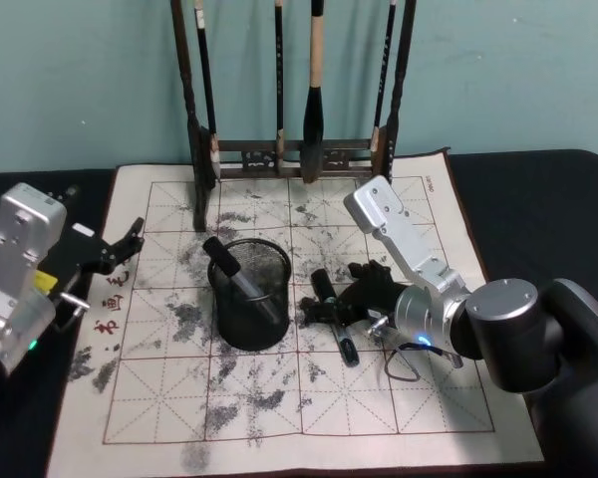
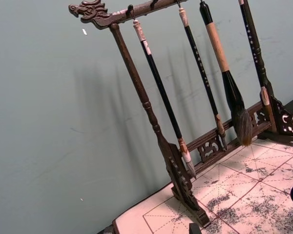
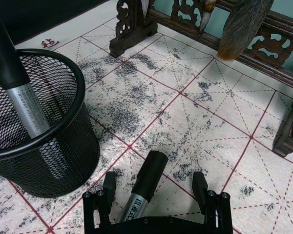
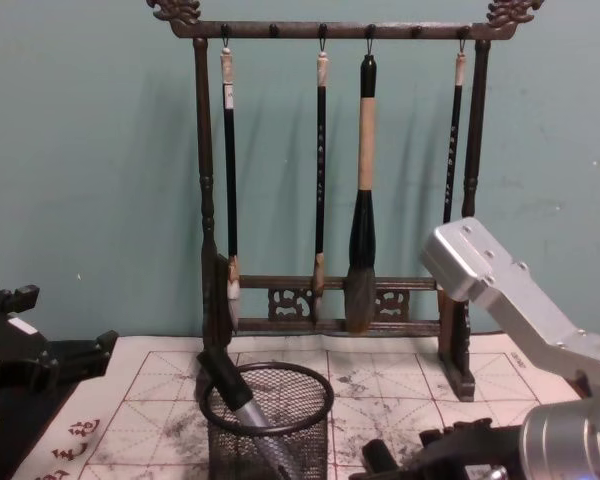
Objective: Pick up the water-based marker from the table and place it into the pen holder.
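A water-based marker [image 1: 345, 345] with a black cap and grey barrel lies on the ink-stained paper mat, just right of the pen holder [image 1: 247, 331]. My right gripper [image 1: 325, 305] is low over it and open. In the right wrist view the marker [image 3: 147, 183] lies between the two black fingers [image 3: 105, 189], untouched by either. The pen holder [image 3: 53, 165] is a black mesh cup, and a second marker [image 1: 241, 280] leans inside it. My left gripper [image 1: 120, 249] hangs open at the mat's left edge with nothing in it.
A tall dark wooden brush rack [image 1: 299, 157] with several hanging brushes [image 2: 224, 73] stands at the mat's far edge. The gridded mat [image 1: 279, 398] has bare room in front. Black tabletop [image 1: 538, 199] surrounds it.
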